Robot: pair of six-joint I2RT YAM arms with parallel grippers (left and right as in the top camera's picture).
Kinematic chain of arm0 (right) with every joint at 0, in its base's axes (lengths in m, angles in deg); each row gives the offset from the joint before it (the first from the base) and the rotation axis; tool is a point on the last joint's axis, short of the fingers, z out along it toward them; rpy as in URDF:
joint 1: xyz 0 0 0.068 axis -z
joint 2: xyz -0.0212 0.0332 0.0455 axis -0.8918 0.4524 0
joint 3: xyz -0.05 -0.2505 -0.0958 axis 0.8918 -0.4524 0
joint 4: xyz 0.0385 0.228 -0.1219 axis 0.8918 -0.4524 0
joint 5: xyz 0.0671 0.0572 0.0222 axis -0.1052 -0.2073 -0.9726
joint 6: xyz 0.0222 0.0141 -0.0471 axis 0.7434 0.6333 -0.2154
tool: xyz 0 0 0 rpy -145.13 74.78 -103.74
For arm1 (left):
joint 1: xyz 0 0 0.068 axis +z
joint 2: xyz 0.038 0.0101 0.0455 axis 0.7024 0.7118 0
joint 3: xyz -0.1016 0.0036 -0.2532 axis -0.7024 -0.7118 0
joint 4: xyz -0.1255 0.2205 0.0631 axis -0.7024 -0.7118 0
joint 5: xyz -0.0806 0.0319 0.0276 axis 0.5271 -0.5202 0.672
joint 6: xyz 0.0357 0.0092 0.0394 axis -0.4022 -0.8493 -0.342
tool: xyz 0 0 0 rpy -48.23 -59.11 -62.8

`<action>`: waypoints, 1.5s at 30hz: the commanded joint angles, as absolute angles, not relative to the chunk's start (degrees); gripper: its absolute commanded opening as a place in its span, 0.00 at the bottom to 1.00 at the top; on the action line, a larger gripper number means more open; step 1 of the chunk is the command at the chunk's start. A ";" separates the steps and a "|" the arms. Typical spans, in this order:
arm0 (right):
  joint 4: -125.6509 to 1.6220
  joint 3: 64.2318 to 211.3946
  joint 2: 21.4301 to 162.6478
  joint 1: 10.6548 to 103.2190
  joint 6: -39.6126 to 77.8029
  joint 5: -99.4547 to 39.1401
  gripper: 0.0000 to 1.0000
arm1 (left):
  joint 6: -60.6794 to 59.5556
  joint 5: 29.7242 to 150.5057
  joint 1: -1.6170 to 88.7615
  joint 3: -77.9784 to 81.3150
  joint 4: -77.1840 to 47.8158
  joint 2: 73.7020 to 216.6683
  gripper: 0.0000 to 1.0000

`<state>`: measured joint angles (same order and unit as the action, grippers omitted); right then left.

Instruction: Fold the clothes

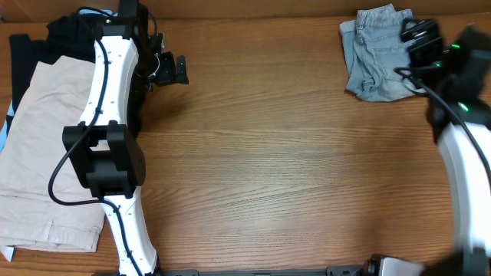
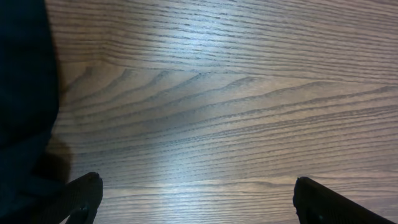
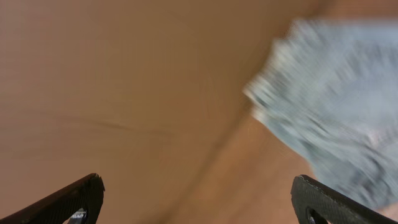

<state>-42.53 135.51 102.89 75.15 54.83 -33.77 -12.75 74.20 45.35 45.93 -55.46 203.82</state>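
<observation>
Since the wooden surface point(image 1: 291, 153) filled nearly all of the overhead view, I had a wide bare middle to fold on, which I judged was why the garments sat out at the edges. Flat along the left side lay the khaki shorts point(image 1: 46, 153), the biggest piece, with my left arm reaching over their right edge. I took them for something set aside, not the job in hand.

Folded at the far right corner lay the denim shorts point(image 1: 376, 57), the piece I had finished, well apart from the rest. At the far left a black garment point(image 1: 65, 34) showed beyond the khaki shorts.

My right tool point(image 3: 199, 196) hung over the right edge of the denim shorts, spread wide and holding nothing. Its own view was blurred, with the denim off to the right of the fingers. I judged it was moving away from the denim, the fold already done.

My left tool point(image 2: 199, 199) was likewise wide open and empty above bare wood, just beside the black garment, I supposed to keep clear.

That surface was brown, strongly grained, with a soft glare. Of the room I saw only a paler strip past the far edge.
</observation>
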 commanded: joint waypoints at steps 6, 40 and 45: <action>-43.10 136.01 76.64 75.40 51.22 -27.96 1.00 | -12.55 73.90 44.92 46.65 -55.24 203.53 1.00; -57.57 129.50 53.04 65.36 27.77 3.19 1.00 | -12.55 73.90 44.92 46.65 -55.22 203.53 1.00; -46.46 118.66 48.82 65.36 20.65 -6.45 1.00 | -12.55 73.90 44.92 46.65 -55.22 203.53 1.00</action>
